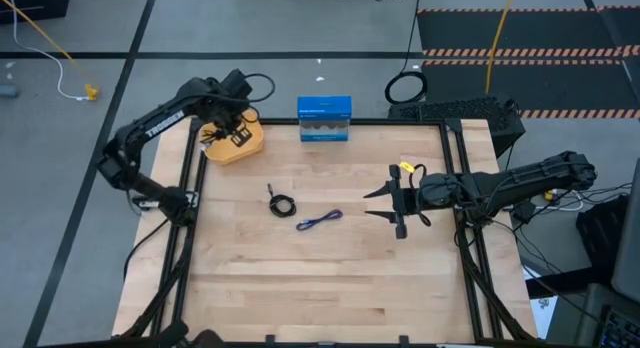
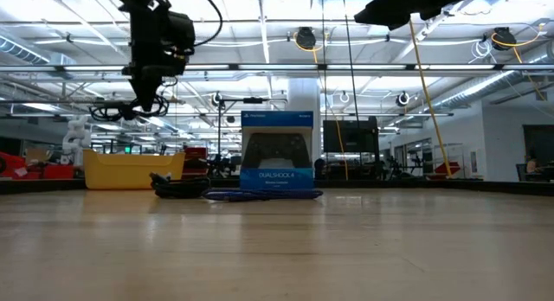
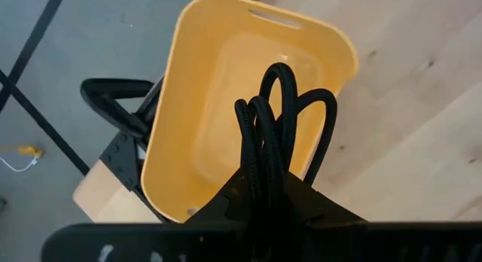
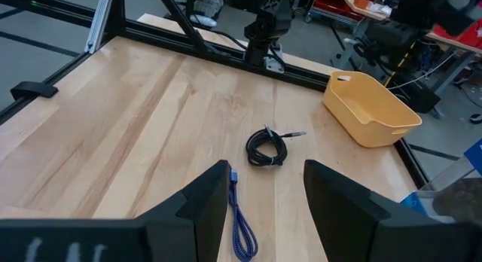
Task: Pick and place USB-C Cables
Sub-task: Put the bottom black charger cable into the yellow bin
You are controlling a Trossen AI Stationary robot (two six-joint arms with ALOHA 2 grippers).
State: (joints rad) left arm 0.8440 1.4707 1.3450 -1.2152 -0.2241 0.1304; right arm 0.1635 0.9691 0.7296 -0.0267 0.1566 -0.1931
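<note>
The left gripper (image 1: 232,128) hangs above the yellow bin (image 1: 233,140) at the back left corner of the bench (image 1: 330,278), its fingers (image 3: 256,198) pinching one black cable bundle (image 3: 282,119) whose loops stand over the bin's open inside. In the low view this gripper (image 2: 147,98) is raised clear of the bin (image 2: 132,169). A second black cable (image 1: 282,204), coiled, lies on the bare wood toward the bench's middle from the bin, and the purple-blue cable (image 1: 320,221) lies just beside that coil on the side farther from the bin, the two close but apart. The right wrist view shows the same coil (image 4: 266,147) and the blue cable (image 4: 239,220), with the bin (image 4: 370,109) beyond them. A blue boxed game controller (image 1: 324,119) stands at the back edge of the bench, near the bin. The right gripper (image 1: 392,206) hovers well apart from the bin, past the two loose cables, its fingers (image 4: 339,198) partly open and holding nothing.
</note>
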